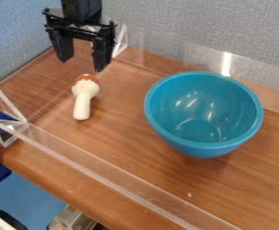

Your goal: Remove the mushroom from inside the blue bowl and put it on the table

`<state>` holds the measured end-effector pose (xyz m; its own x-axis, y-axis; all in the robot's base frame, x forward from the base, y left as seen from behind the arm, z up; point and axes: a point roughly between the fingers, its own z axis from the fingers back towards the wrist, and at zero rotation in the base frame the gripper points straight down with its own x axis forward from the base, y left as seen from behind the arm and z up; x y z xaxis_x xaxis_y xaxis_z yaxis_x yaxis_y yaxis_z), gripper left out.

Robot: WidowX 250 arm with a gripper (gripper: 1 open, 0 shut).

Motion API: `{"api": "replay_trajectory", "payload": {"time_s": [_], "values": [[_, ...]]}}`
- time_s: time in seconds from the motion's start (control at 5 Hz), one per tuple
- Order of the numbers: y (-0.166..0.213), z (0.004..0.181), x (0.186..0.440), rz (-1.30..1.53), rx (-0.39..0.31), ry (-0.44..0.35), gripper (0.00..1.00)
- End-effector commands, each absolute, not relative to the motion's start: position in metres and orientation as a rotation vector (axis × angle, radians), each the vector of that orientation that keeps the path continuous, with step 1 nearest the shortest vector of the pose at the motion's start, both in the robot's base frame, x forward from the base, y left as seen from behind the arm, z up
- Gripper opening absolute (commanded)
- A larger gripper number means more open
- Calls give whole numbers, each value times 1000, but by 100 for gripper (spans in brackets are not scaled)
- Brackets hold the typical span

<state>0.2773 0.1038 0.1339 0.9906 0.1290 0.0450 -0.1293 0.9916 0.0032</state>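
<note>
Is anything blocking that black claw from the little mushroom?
Nothing visible stands between the open gripper and the mushroom. The mushroom already lies on the table, outside the blue bowl.

Desk (135, 158): brown wood-grain top, reddish varnish. Directly on it: blue bowl (203, 115), upright, and mushroom (85, 96) lying apart from it, cap toward the back. Small pale speck near front edge, maybe debris.
</note>
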Motion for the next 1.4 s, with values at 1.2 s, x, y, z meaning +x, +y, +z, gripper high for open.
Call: {"api": "replay_trajectory", "payload": {"time_s": [1.2], "values": [[102, 144, 277, 146, 21, -72, 100]]}}
